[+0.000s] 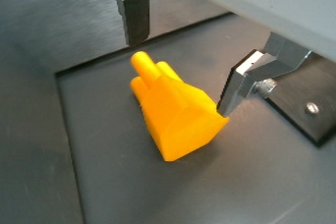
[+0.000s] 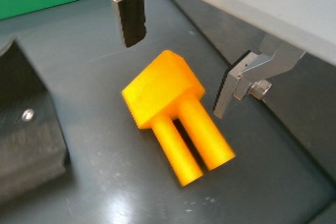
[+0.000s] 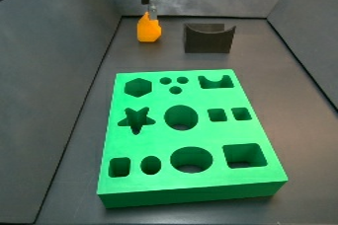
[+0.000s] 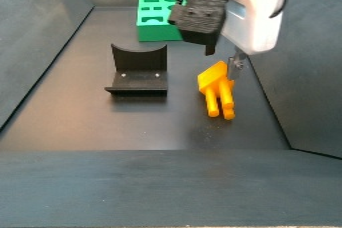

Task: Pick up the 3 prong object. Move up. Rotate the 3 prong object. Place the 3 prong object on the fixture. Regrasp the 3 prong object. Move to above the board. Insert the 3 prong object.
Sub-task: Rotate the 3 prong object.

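presently the gripper hangs released over the 3 prong object, fingers straddling it without contact. judged light, rigid, smooth plastic; best taken across the flat-sided block end, not the prongs.

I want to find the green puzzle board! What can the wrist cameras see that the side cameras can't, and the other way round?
Only the wrist views show the gripper fingers close up, open around the 3 prong object, not touching it. Only a side view shows the whole board with its cutouts, and the fixture's notch. All views share the 3 prong object lying on the floor.
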Tool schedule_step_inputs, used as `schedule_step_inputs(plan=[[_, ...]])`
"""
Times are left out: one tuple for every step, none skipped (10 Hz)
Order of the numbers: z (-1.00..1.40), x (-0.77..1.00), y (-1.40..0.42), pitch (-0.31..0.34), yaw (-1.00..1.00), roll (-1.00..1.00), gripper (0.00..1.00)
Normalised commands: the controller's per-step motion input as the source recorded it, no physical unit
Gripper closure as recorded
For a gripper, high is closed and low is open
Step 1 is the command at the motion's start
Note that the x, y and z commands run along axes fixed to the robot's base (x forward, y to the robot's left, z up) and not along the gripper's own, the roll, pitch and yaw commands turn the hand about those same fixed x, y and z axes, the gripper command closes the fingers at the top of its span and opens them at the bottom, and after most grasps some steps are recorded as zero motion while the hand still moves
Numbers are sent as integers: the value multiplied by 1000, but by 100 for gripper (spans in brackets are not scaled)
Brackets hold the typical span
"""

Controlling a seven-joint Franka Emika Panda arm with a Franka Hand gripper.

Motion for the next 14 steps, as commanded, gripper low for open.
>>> schedule_step_inputs(plan=[[-21, 39, 7, -23, 1000, 20, 0], [-21, 39, 7, -24, 1000, 20, 0], [-21, 39, 7, -26, 1000, 22, 0], [-21, 39, 6, -28, 1000, 23, 0], [-21, 39, 6, -30, 1000, 25, 0], [-21, 39, 6, -31, 1000, 26, 0], [-21, 38, 6, -34, 1000, 29, 0], [-21, 38, 6, -37, 1000, 31, 0], [-21, 38, 6, -42, 1000, 35, 0], [-22, 37, 6, -44, 1000, 37, 0], [-22, 37, 6, -50, 1000, 42, 0], [-22, 37, 5, -56, 1000, 47, 0], [-23, 36, 5, -67, 1000, 56, 0], [-23, 35, 5, -73, 1000, 61, 0]])
